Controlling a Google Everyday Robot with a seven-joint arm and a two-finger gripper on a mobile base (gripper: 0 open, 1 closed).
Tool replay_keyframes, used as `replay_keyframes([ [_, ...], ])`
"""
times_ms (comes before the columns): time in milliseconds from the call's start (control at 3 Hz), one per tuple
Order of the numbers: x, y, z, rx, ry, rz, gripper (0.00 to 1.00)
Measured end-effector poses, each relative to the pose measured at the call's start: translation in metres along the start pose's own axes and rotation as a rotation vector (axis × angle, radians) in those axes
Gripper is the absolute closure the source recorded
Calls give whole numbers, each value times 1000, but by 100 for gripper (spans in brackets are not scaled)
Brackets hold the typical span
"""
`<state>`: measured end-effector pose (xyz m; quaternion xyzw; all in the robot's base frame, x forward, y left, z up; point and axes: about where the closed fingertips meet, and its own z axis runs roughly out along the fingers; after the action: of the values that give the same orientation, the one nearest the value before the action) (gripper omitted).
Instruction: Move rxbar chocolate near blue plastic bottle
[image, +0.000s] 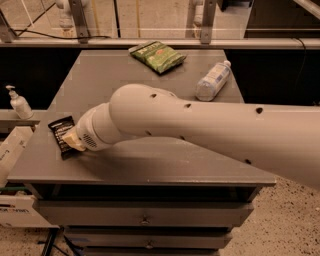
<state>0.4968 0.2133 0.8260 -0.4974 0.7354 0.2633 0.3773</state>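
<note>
The rxbar chocolate (61, 131), a small black wrapper with white print, is at the table's front left. My gripper (75, 142) is at the end of the big white arm and is opening at the bar's right end; a pale fingertip (76, 145) shows against the wrapper. The gripper's body hides the other finger. The blue plastic bottle (213, 80), clear with a white cap, lies on its side at the table's back right, far from the bar.
A green snack bag (157, 56) lies at the back centre of the grey table (150, 165). A small white pump bottle (19, 103) stands on a ledge left of the table. Drawers sit below the table's front edge.
</note>
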Motion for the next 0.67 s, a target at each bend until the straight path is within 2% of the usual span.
replay_keyframes([
  [333,-6,-7,-13,11,-6,4,19],
  [667,-10,-14,-20,17,-18,8,0],
])
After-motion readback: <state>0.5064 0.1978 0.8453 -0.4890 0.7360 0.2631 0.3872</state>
